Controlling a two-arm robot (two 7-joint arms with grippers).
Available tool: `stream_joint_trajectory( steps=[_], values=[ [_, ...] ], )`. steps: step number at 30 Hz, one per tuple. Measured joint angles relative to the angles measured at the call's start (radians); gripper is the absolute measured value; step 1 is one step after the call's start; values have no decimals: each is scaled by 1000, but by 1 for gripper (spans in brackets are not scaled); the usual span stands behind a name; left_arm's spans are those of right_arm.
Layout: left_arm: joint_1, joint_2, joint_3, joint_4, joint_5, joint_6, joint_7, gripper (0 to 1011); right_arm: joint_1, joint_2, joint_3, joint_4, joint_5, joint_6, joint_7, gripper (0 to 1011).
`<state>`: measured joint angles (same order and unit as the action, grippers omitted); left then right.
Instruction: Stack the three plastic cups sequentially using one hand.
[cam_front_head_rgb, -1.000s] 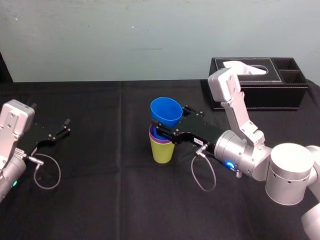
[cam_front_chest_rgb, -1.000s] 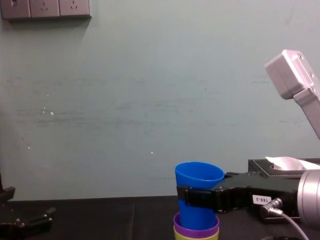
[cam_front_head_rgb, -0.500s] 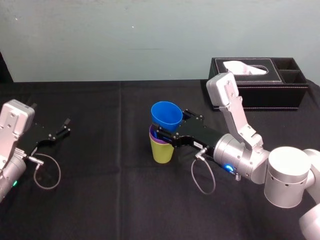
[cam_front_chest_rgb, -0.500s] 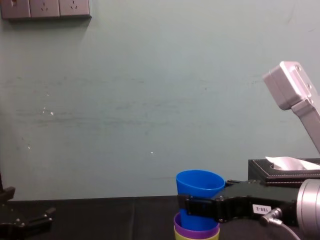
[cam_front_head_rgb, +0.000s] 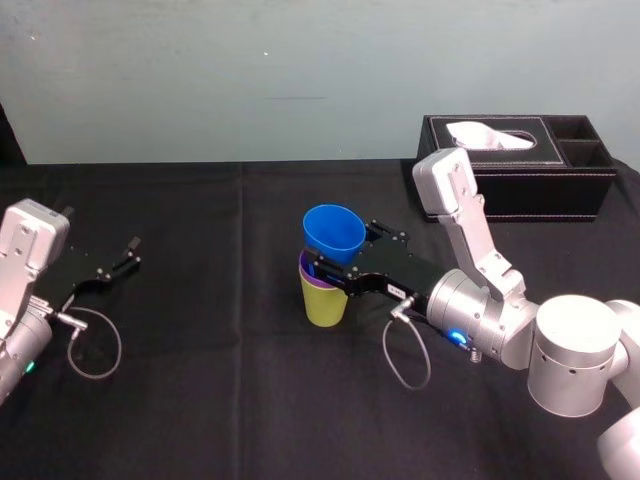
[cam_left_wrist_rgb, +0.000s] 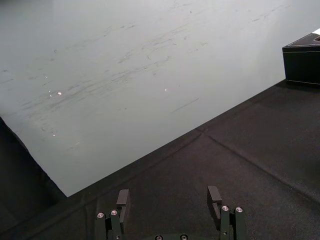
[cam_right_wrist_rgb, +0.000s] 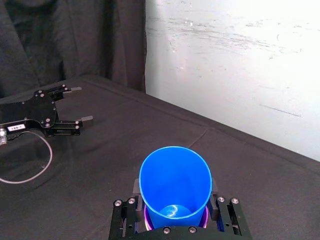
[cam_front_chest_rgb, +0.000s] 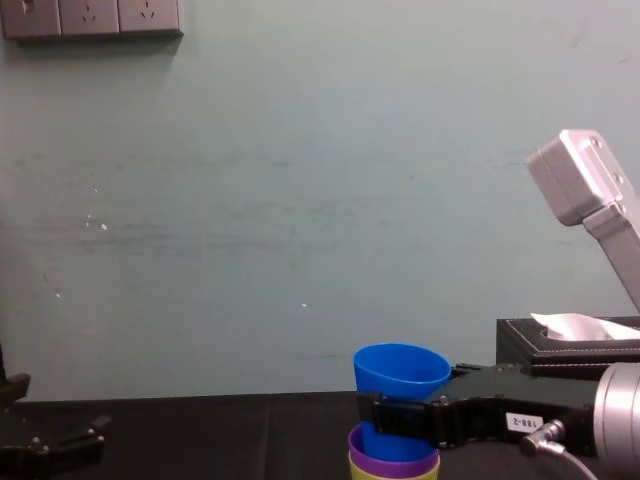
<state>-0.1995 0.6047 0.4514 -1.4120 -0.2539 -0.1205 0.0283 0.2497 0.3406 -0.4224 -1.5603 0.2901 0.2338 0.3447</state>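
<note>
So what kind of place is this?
Likely a robot test bench in a lab: a black-clothed table against a bare wall with sockets, the right gripper holding a blue cup in a purple cup, the left gripper parked on the table's left.

Pale teal wall (cam_front_head_rgb: 200, 70) behind a black-clothed table (cam_front_head_rgb: 220, 400); what look like sockets (cam_front_chest_rgb: 90, 17) high on it.

The blue cup (cam_front_head_rgb: 333, 233) stands partly inside the purple cup (cam_front_head_rgb: 311, 279), itself nested in the yellow-green cup (cam_front_head_rgb: 323, 305).
</note>
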Motion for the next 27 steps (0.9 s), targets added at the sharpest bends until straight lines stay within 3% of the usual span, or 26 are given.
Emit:
stream_joint_trajectory(
  steps=[5, 10, 15, 27],
  values=[
    [0, 0, 0, 0, 0, 0, 0, 1010, 0, 0, 0, -1, 0, 0, 0, 765],
    [0, 0, 0, 0, 0, 0, 0, 1010, -1, 1, 0, -2, 1, 0, 0, 915],
    [0, 0, 0, 0, 0, 0, 0, 1010, -1, 1, 0, -2, 1, 1, 0, 1003],
    [0, 0, 0, 0, 0, 0, 0, 1010, -1, 1, 0, -3, 1, 1, 0, 1000]
  ],
)
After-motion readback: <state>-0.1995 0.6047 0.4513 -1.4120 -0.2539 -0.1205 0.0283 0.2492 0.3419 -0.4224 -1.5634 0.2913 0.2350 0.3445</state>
